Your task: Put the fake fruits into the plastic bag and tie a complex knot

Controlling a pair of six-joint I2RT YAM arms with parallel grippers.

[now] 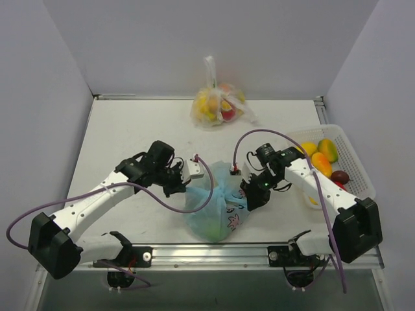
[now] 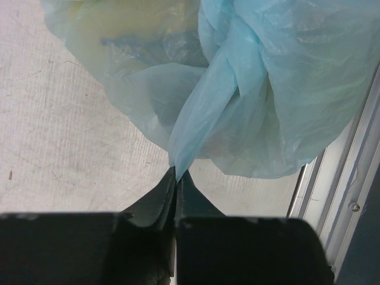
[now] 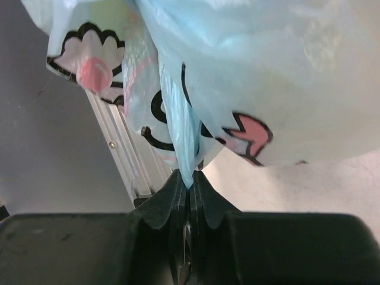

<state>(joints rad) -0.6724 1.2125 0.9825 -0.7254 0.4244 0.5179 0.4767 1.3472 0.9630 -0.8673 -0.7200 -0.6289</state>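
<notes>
The light-blue plastic bag (image 1: pixel 214 206) with a pink-and-black cartoon print lies at the near middle of the table, with a green fruit (image 1: pixel 217 228) showing faintly through it. My left gripper (image 1: pixel 182 186) is shut on one twisted blue handle strip (image 2: pixel 202 113) at the bag's left. My right gripper (image 1: pixel 247 190) is shut on the other strip (image 3: pixel 184 142) at the bag's right. The two strips cross over the bag's top (image 2: pixel 243 71). In the right wrist view the print (image 3: pixel 246 133) hangs just above my closed fingers (image 3: pixel 205 196).
A clear knotted bag of fruits (image 1: pixel 217 103) stands at the back middle. A white basket (image 1: pixel 360 170) at the right holds yellow, orange and dark red fruits (image 1: pixel 327 150). The metal rail (image 1: pixel 214 254) runs along the near edge.
</notes>
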